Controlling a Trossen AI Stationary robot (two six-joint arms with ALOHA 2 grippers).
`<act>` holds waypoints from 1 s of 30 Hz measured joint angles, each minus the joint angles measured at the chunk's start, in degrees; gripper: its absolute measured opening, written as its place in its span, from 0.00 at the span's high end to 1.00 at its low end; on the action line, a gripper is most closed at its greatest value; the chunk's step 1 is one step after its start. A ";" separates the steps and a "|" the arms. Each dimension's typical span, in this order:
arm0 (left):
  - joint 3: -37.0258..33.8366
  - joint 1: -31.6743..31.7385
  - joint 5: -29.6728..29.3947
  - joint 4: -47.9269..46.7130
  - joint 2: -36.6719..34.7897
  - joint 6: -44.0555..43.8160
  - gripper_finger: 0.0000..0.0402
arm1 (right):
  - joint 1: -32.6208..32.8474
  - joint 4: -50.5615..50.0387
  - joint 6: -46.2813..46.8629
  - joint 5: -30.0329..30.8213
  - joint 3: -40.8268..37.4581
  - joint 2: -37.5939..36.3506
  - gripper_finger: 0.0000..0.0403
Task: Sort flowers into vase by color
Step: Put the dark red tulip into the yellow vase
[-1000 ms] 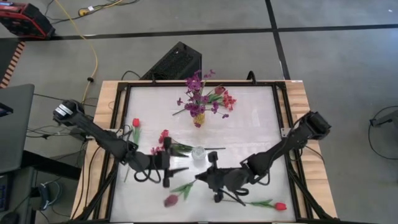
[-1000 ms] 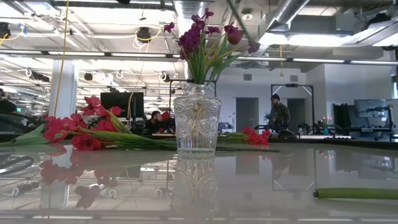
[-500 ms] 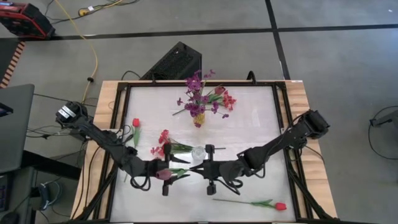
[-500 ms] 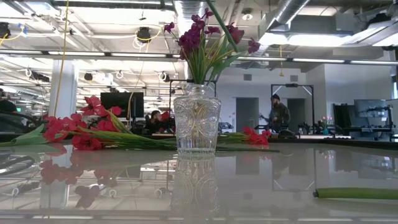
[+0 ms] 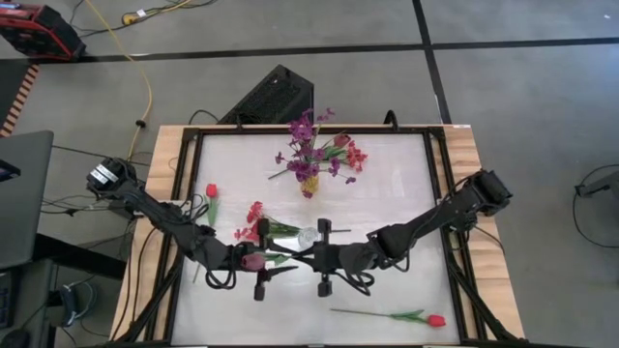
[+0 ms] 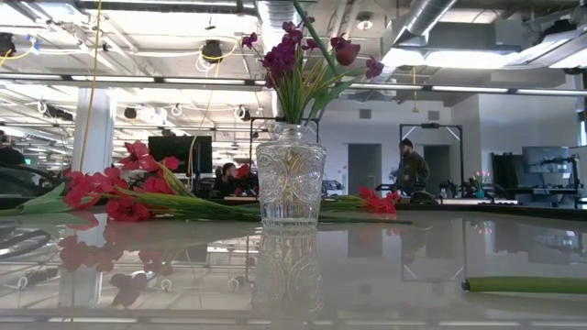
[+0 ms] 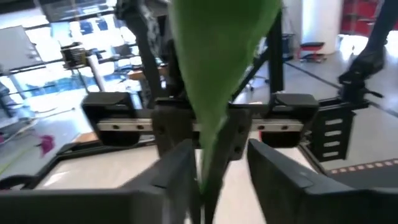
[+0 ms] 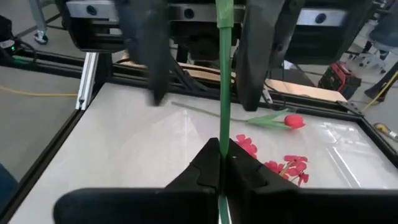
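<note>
On the counter my two arms meet just in front of the near glass vase. My right pincer is clamped on the maroon tulip's green stem. My left pincer stands narrow around that stem, contact unclear.

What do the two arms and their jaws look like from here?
Both arms are dark, slim and jointed. The left arm carries a white-labelled joint near its base and looped black cables. The right arm is plain black. Each ends in flat, angular black jaws.
</note>
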 joint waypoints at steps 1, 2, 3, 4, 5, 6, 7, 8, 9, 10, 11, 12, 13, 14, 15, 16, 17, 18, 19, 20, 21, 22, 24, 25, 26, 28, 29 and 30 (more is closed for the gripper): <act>0.00 0.00 -1.00 -0.08 0.00 -0.04 0.73 | -0.01 0.03 -0.62 -0.63 0.00 0.00 0.89; 0.00 -0.01 -1.71 -0.40 0.00 -0.16 0.79 | 0.00 0.05 -0.84 -0.90 0.00 0.00 0.88; 0.00 -0.01 -1.93 -0.72 0.00 -0.20 0.87 | 0.01 0.14 -1.29 -1.05 0.00 0.00 0.88; 0.00 -0.01 -1.91 -0.80 0.00 -0.22 0.93 | 0.01 0.32 -1.53 -1.08 0.00 0.00 0.87; 0.00 -0.01 -1.91 -0.75 0.00 -0.38 0.96 | 0.03 0.43 -1.90 -1.08 0.00 0.00 0.87; 0.00 -0.01 -1.91 -0.67 0.00 -0.37 0.97 | 0.13 0.66 -2.33 -1.12 0.00 0.00 0.87; 0.00 -0.05 -1.93 -0.58 0.00 -0.37 0.98 | 0.21 0.78 -2.85 -1.14 0.00 0.00 0.87; 0.00 -0.05 -1.95 -0.62 -0.03 -0.40 0.99 | 0.31 0.76 -3.33 -1.19 0.00 0.00 0.86; 0.00 -0.03 -2.05 -0.81 -0.23 -0.44 0.99 | 0.45 0.72 -3.58 -1.19 0.00 0.00 0.85; -0.02 -0.03 -2.40 -1.01 -0.52 -0.51 0.99 | 0.56 0.39 -3.84 -1.15 0.00 0.00 0.84; -0.04 -0.04 -3.21 -1.12 -0.90 -0.58 1.00 | 0.78 -0.77 -3.93 -0.92 0.00 -0.44 0.82; -0.04 -0.06 -4.34 -1.53 -1.49 -0.50 1.00 | 1.08 -3.00 -3.82 -0.17 0.00 -1.15 0.80; -0.04 -0.07 -5.33 -2.60 -2.43 -0.32 1.00 | 1.36 -5.13 -3.21 1.49 -0.02 -1.86 0.77; -0.04 -0.04 -6.08 -3.92 -3.70 -0.36 1.00 | 1.76 -7.12 -2.48 3.59 -0.02 -2.74 0.74; -0.04 0.01 -6.67 -5.83 -5.12 -0.56 1.00 | 2.29 -9.89 -1.54 5.99 -0.02 -3.86 0.70; -0.04 0.16 -7.64 -7.91 -6.59 -1.10 1.00 | 2.71 -13.00 -0.39 7.91 -0.02 -4.84 0.66; -0.04 0.39 -8.29 -10.19 -8.10 -1.67 1.00 | 3.01 -15.54 0.77 9.32 -0.02 -5.83 0.63; -0.03 0.54 -9.09 -13.00 -9.65 -2.20 1.00 | 3.28 -18.49 2.08 10.11 -0.01 -6.74 0.59; -0.04 0.76 -10.21 -16.13 -11.33 -2.74 1.00 | 3.52 -22.13 3.63 10.31 0.00 -7.64 0.55; -0.04 1.18 -11.20 -19.08 -13.00 -3.57 1.00 | 3.75 -25.39 5.39 10.28 0.00 -8.38 0.51; -0.04 1.75 -12.29 -22.45 -14.82 -4.51 1.00 | 3.92 -28.32 7.34 10.19 0.00 -8.95 0.48; -0.04 2.49 -13.28 -26.13 -16.67 -5.74 1.00 | 4.05 -31.35 9.46 10.16 0.00 -9.53 0.45; -0.04 4.93 -14.02 -32.94 -20.03 -8.65 1.00 | 4.36 -37.41 13.67 10.29 -0.02 -10.22 0.40; -0.04 6.59 -13.99 -36.16 -21.64 -9.71 1.00 | 4.42 -39.67 15.46 10.43 -0.02 -10.42 0.39; -0.04 8.48 -13.77 -38.86 -23.06 -10.70 1.00 | 4.50 -41.92 17.20 11.00 -0.02 -10.45 0.39; -0.04 13.52 -12.45 -42.15 -25.63 -12.20 1.00 | 4.80 -46.31 19.94 13.10 -0.05 -10.45 0.39; -0.04 16.35 -10.63 -43.31 -26.59 -12.66 1.00 | 4.96 -47.93 21.17 14.44 -0.17 -10.43 0.39; -0.04 19.48 -7.52 -43.80 -27.23 -13.00 1.00 | 5.14 -48.76 22.15 15.86 -0.73 -10.45 0.39</act>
